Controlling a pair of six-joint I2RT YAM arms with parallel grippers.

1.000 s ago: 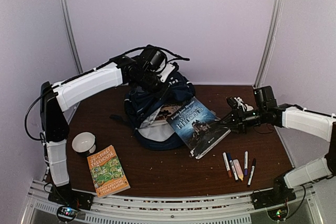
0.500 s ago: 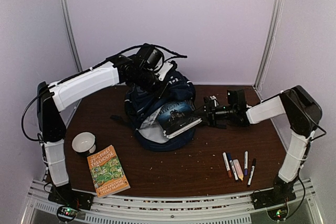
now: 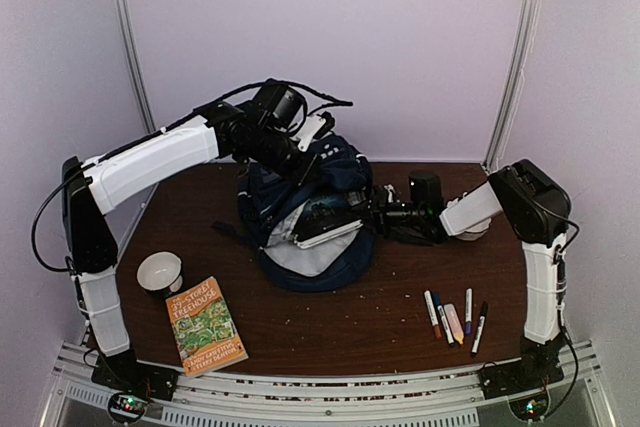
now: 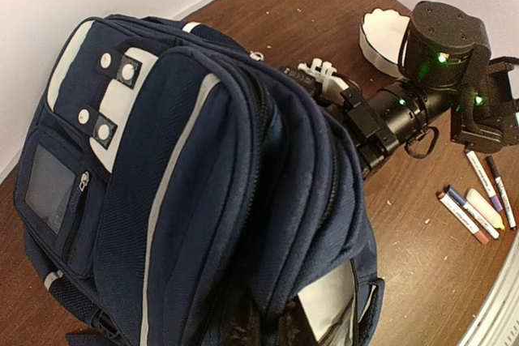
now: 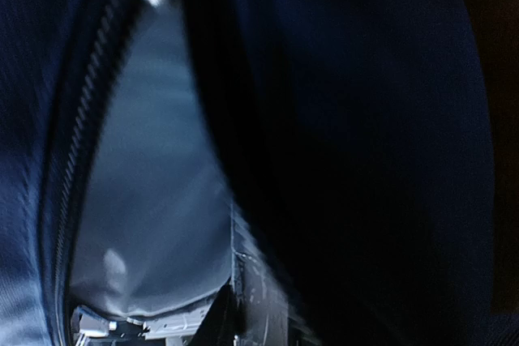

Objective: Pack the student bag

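As the raised left gripper clenches the student bag, the level right gripper grips a book.

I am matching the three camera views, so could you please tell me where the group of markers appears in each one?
Top external: the markers lie side by side on the table, at lower right.
Left wrist: the markers are at the right edge, about mid-height.
Right wrist: not in it; only fabric and a zip show.
Shared landmark: the student bag, whose navy fabric is centre in the top view, takes up the left and centre of the left wrist view, and fills the right wrist view.
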